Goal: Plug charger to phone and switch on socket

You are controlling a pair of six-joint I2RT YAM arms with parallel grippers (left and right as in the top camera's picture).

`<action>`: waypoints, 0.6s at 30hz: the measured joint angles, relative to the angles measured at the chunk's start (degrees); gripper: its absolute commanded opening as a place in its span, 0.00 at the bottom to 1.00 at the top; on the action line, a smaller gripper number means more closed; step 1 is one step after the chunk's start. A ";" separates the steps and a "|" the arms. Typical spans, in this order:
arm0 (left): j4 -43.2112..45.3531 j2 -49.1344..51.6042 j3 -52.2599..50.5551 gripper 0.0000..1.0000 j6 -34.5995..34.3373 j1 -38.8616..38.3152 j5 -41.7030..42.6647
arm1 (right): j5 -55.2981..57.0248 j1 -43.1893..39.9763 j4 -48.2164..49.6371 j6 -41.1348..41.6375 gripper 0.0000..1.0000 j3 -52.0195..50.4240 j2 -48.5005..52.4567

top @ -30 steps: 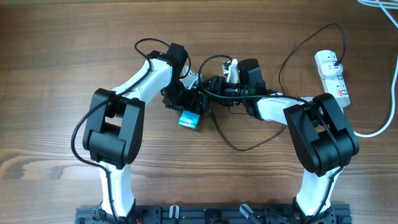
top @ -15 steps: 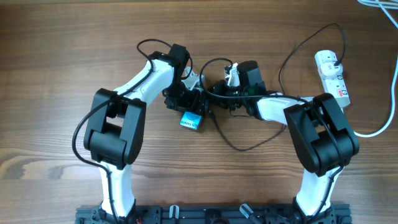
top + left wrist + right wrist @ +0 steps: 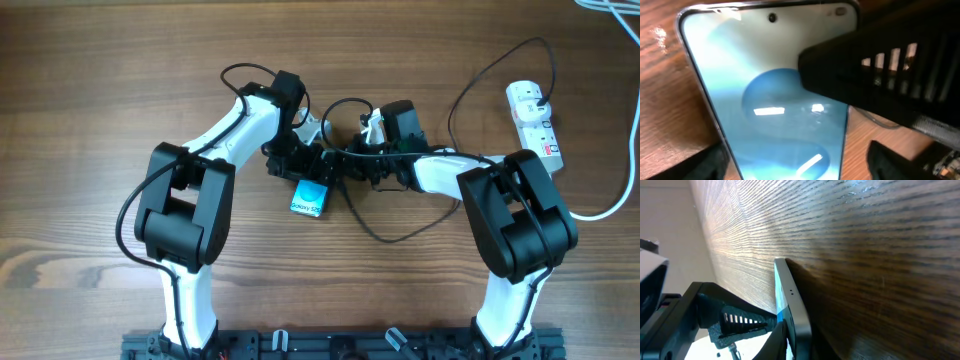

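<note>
Phone: the small blue-screen phone with a white rim lies mid-table, and the left pincer is open at its sides.
Right pincer: just right of the phone; it is nearly closed.
Cable: the thin black charger cable loops near and right of the phone.
Socket: the white oblong socket strip lies far right, by the table edge.
Room: the brown wooden table stretches wide to the left.
Change: the phone has slid slightly nearer.

a dark brown wooden bench fills the overhead view, its grain running sideways. soft glare brightens the wood in the right wrist view.
</note>
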 measured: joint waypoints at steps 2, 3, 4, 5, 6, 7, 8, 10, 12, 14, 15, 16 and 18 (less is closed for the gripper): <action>-0.24 -0.07 0.09 1.00 0.11 0.00 0.63 | -0.98 -0.04 0.57 -0.02 0.04 0.26 -0.24; -0.31 -0.07 0.13 1.00 0.22 0.00 0.70 | -0.92 0.04 0.59 -0.04 0.04 0.33 -0.31; -0.33 -0.13 0.13 1.00 0.26 0.00 0.74 | -0.94 0.04 0.61 -0.04 0.04 0.33 -0.31; -0.35 -0.15 0.13 1.00 0.26 0.02 0.85 | -0.94 0.04 0.72 -0.04 0.04 0.33 -0.31; -0.37 -0.20 0.13 1.00 0.26 0.17 0.87 | -0.98 0.04 0.81 -0.04 0.04 0.33 -0.31; -0.37 -0.26 0.11 1.00 0.26 0.37 0.94 | -1.07 0.04 0.83 -0.02 0.04 0.33 -0.31; -0.52 -0.37 0.04 1.00 0.26 0.85 0.92 | -1.09 0.04 0.87 -0.02 0.04 0.33 -0.31; -0.50 -0.63 -0.26 1.00 0.26 2.45 0.92 | -1.07 0.04 0.83 -0.02 0.04 0.33 -0.31; -0.50 -0.83 -0.55 1.00 0.26 4.26 1.25 | -1.07 0.04 0.61 -0.02 0.04 0.33 -0.31; -0.28 -0.87 -0.59 1.00 0.26 5.38 1.36 | -1.07 0.04 0.61 -0.04 0.04 0.33 -0.31; -0.31 -0.90 -0.59 1.00 0.26 5.88 1.44 | -1.09 0.04 0.59 -0.04 0.04 0.33 -0.31; -0.33 -0.90 -0.63 0.99 0.26 6.29 1.49 | -1.09 0.04 0.59 -0.02 0.04 0.33 -0.31; -2.36 -0.92 -0.76 0.98 1.44 7.39 1.51 | -1.09 0.04 0.59 -0.02 0.04 0.33 -0.31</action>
